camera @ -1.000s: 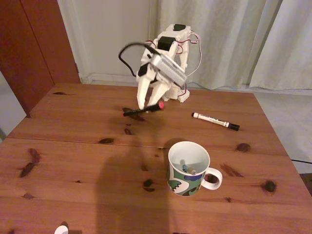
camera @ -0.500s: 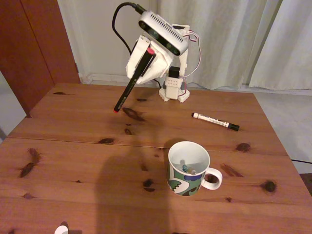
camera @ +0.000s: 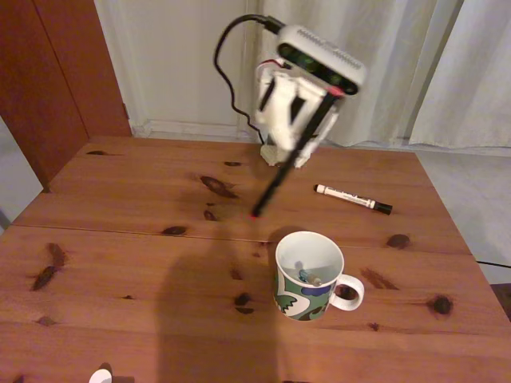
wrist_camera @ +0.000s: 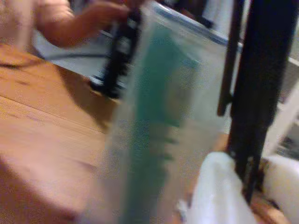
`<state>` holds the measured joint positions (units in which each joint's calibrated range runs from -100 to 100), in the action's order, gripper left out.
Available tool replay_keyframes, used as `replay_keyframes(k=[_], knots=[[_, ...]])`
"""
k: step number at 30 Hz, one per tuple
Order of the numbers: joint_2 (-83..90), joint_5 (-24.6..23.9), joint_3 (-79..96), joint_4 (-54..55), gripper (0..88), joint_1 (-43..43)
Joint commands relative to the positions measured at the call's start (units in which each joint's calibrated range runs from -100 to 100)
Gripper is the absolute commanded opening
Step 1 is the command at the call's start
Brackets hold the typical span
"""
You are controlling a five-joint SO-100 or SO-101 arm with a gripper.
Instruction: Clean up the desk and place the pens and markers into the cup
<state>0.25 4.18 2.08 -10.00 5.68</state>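
In the fixed view we see the gripper [camera: 307, 112] raised high above the desk [camera: 120, 263], its fingers closed on a thin black pen [camera: 289, 159] that hangs slanted, the red tip [camera: 254, 214] pointing down toward seven o'clock and stopping well above the wood. The cup [camera: 307, 275], white inside with a green, white and blue pattern outside, stands on the desk at about five o'clock from that tip, near it but apart, its handle turned toward three o'clock. Inside the cup we make out a couple of small ends of things already resting there, too small to name. A white-barrelled marker [camera: 351, 198] with a black cap lies flat on the desk at about one o'clock from the cup, well clear of the gripper. The arm's white base [camera: 286, 152] sits at the far edge of the desk, before pale curtains [camera: 399, 64]. In the wrist view, which is heavily blurred, we see the black pen [wrist_camera: 259, 93] running up the right side, the white gripper body [wrist_camera: 219, 196] below it, and the wooden desk [wrist_camera: 42, 140] at left; a person's hand [wrist_camera: 74, 21] shows at eleven o'clock.
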Motion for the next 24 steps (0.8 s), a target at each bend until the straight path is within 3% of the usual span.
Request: replay_keyframes(k=[1, 12, 20, 24], knots=[[0.45, -0.77, -3.7, 1.44, 0.8, 3.04], [0.2, -0.82, 4.05, 2.12, 0.8, 7.63], [0.2, -0.4, 20.73, 22.0, 0.8, 7.38], [0.53, -0.4, 23.8, 26.55, 0.8, 7.46]])
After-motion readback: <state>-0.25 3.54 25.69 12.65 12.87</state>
